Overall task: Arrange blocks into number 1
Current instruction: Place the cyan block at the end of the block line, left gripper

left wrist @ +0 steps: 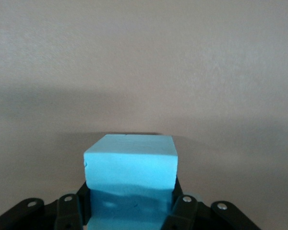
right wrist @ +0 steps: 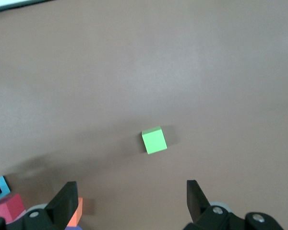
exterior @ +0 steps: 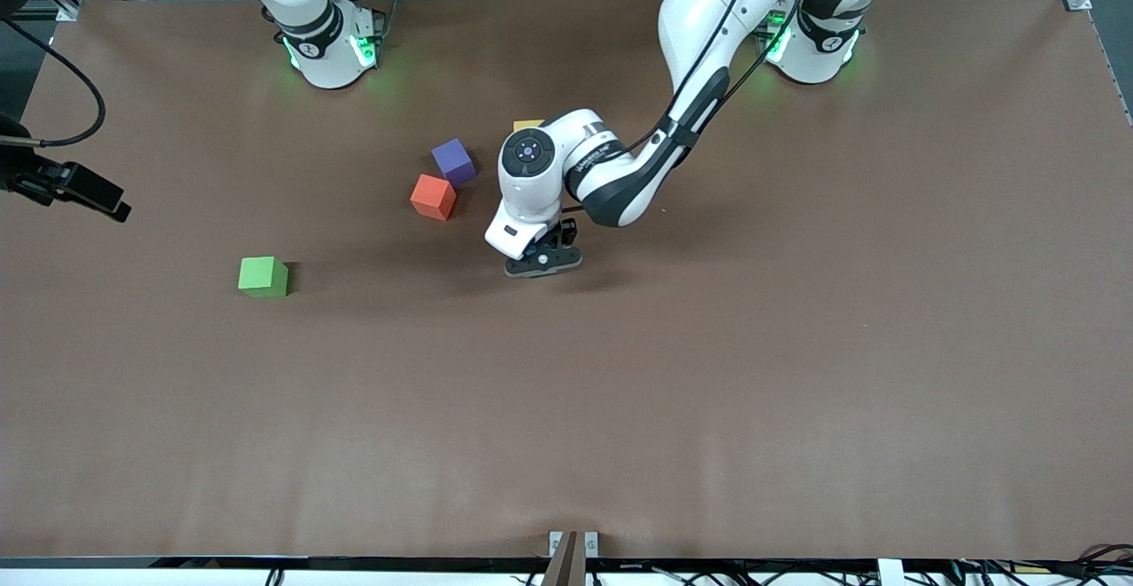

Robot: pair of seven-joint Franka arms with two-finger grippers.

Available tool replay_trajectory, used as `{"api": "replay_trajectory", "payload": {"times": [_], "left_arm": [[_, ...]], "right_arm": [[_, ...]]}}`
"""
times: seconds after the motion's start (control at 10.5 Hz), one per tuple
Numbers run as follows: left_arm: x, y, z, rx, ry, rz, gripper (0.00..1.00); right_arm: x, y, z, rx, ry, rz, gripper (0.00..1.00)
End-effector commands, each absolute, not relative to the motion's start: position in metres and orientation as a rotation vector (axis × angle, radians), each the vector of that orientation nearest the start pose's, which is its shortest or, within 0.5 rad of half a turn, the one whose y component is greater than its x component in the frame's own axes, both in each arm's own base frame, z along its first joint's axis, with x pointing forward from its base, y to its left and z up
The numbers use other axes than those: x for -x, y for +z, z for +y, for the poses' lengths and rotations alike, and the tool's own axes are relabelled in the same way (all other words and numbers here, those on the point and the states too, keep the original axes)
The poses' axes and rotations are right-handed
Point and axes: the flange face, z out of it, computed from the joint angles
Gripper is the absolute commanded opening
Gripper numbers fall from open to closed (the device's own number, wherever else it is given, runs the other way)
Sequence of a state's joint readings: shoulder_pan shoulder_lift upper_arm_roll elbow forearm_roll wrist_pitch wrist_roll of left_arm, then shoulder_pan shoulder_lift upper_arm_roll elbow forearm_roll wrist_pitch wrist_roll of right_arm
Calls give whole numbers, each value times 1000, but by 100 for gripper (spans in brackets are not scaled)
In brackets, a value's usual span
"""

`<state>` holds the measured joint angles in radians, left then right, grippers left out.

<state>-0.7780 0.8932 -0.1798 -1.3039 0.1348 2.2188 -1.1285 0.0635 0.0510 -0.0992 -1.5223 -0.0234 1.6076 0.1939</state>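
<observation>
**Blue block in the jaws, ready to be set down**

While the left gripper (exterior: 543, 260) sits low over the middle of the brown surface (exterior: 797, 347), its jaws are squeezed shut on the light blue block (left wrist: 130, 165). In the left wrist view the block fills the space between the two black fingers (left wrist: 69, 211), and there is only bare brown surface around it. From the front view the arm covers the block, so I cannot tell if it touches the surface or hangs just above it.

A bit of the yellow block (exterior: 529, 125) peeks out from under the left arm, closer to the robots' bases. I think the yellow block may be part of the number. The rest of the row is hidden under the arm in the front view, but the right wrist view shows the corner of a pink block (right wrist: 7, 207) at its edge.

The purple cube (exterior: 453, 161) and the orange cube (exterior: 433, 196) sit close together, just beside the left arm on the right arm's end. The green cube (exterior: 263, 276) sits alone, well apart from them.

The right gripper (right wrist: 129, 199) waits up high with its jaws wide apart and holding nothing. It looks down on the green cube.

The step in hand looks like putting the blue block in its place. Next, the block should go down flat and in line with the others. Then the jaws should let go slowly and lift straight up, so the block does not get bumped.
</observation>
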Motion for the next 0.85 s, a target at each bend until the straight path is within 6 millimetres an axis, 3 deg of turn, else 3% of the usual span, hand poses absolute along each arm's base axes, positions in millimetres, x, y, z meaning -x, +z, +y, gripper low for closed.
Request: {"api": "replay_trajectory", "payload": {"times": [0.0,0.28,0.76], "left_arm": [[-459,203,-598,3174,21,-194,0],[-455,202,-601,3178,19,-179,0],[-447,197,-606,3174,26,-159,0]], "right_arm": [[-576,622,-19,3132,-69,397,100],[-572,616,-25,3115,-42,449,100],[-573,615,-19,3117,-38,447,100]]}}
